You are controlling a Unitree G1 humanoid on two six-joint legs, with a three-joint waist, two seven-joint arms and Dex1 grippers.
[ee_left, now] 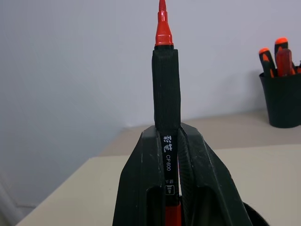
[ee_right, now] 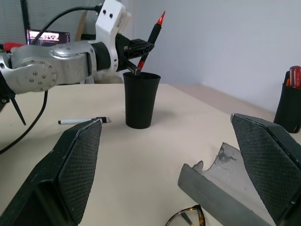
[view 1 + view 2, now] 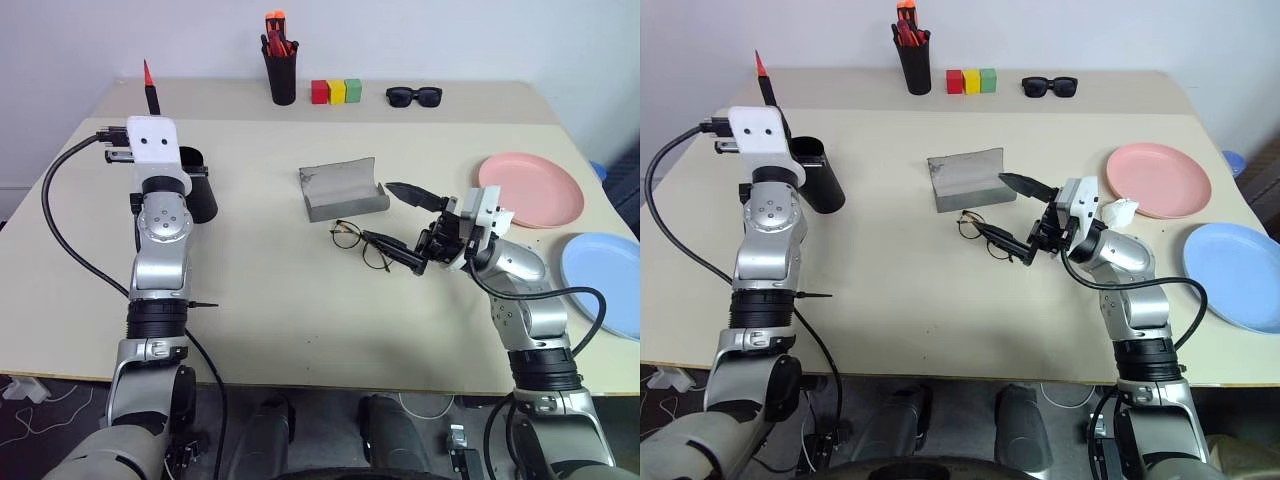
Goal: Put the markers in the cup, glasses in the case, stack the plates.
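Beige table (image 3: 300, 320) against a pale wall, task things spread across it. Near the left edge, left gripper (image 1: 171, 141) clamped tight on red marker (image 1: 165, 94), red tip up, raised over the upright black cup (image 2: 140, 100); from the right wrist view, marker tilted, lower end right at the cup's rim. Other marker (image 2: 83, 121), white with black cap, flat on the table beside the cup, apart from it. At table centre, grey case (image 3: 343, 188) lying open, lid raised. Just in front of it, glasses (image 3: 358, 243), wire-framed, flat on the table. Right gripper (image 3: 402, 225) spread wide, empty, one finger above the glasses' right end, the other near the case's right end; contact with the glasses cannot be told. On the right, pink plate (image 3: 532, 188) and, nearer the table's front corner, blue plate (image 3: 605, 280), side by side, not stacked, a narrow gap between. Along the back strip, black holder (image 3: 282, 75) with orange-red pens (image 3: 276, 35), then red, yellow and green blocks (image 3: 335, 92) in a row, touching, then black sunglasses (image 3: 414, 96) further right, all well apart from both grippers
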